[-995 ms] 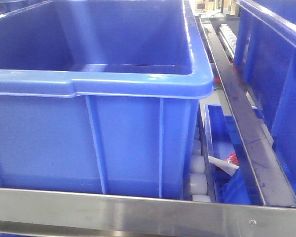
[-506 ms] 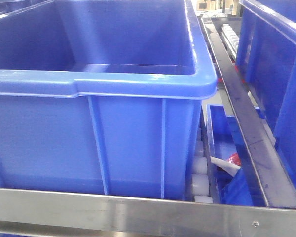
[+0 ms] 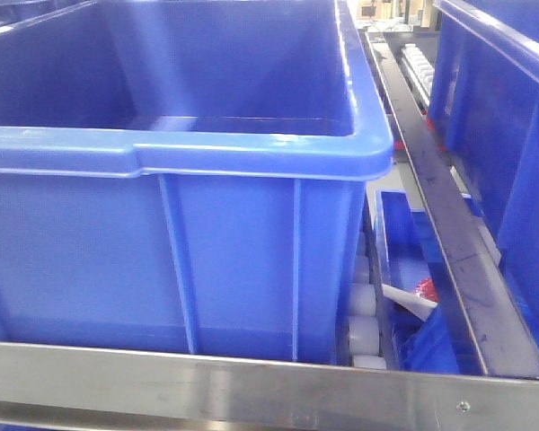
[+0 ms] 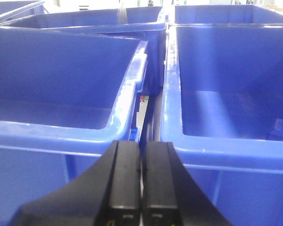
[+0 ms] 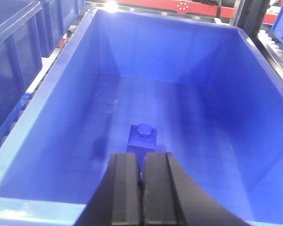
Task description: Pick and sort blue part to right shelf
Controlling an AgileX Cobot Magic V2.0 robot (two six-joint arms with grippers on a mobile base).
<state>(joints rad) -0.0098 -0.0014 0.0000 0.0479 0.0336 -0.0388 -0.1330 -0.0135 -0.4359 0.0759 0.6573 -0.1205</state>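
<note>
Your right gripper [image 5: 141, 181], jaws pressed together, hangs above the bin [image 5: 52, 117]; the part [image 5: 141, 138] sits just ahead and below. Likely light, rigid, slick plastic: pinch its flat sides.

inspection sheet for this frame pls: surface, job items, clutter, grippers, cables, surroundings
Surface: steel rail in front, white rollers beneath the bins.
Job's things: blue part lies on the floor of a blue bin.
Clutter: white and red item in the gap beside the large bin.
Grippers: left gripper shut, empty; right gripper shut, above the part.
Cables: nothing seen.
Surroundings: more blue bins, red frame behind.
</note>
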